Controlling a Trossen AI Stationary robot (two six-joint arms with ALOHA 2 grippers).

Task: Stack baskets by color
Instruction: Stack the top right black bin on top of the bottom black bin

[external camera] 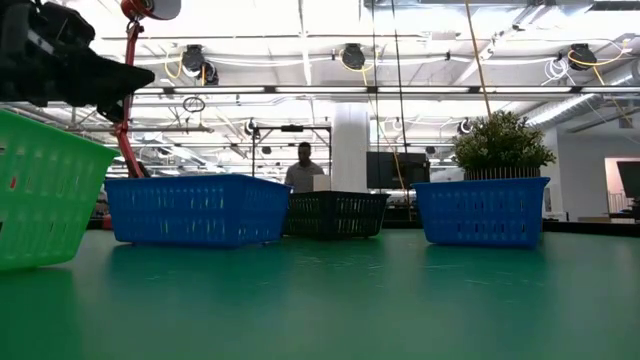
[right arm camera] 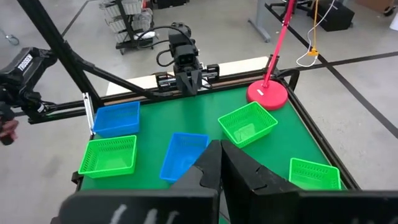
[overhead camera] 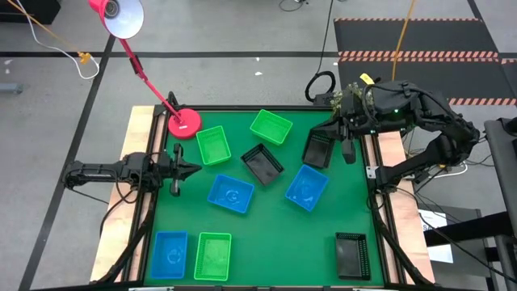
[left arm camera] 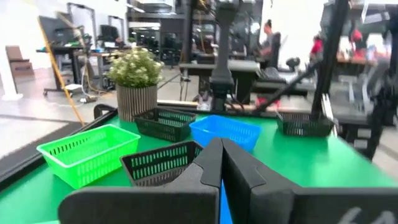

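Loose baskets stand bottom down, scattered over the green table (overhead camera: 275, 242). Blue baskets (overhead camera: 231, 194) (overhead camera: 307, 187) sit mid-table and a third (overhead camera: 170, 254) at the near left. Green baskets (overhead camera: 213, 145) (overhead camera: 271, 126) sit toward the far side and one (overhead camera: 212, 255) near the front. Black baskets (overhead camera: 262, 163) (overhead camera: 320, 149) sit in the middle and one (overhead camera: 352, 254) at the near right. My left gripper (overhead camera: 190, 168) (left arm camera: 221, 152) is shut and level at the left edge, holding nothing. My right gripper (overhead camera: 346, 149) (right arm camera: 221, 155) is shut and raised high over the far right, also with nothing in it.
A pink lamp base (overhead camera: 184, 124) stands at the table's far left, its stem slanting up and away. A potted plant (overhead camera: 349, 99) stands at the far right corner. Open green surface lies along the near middle between the front baskets. A person (external camera: 305, 165) stands beyond the table.
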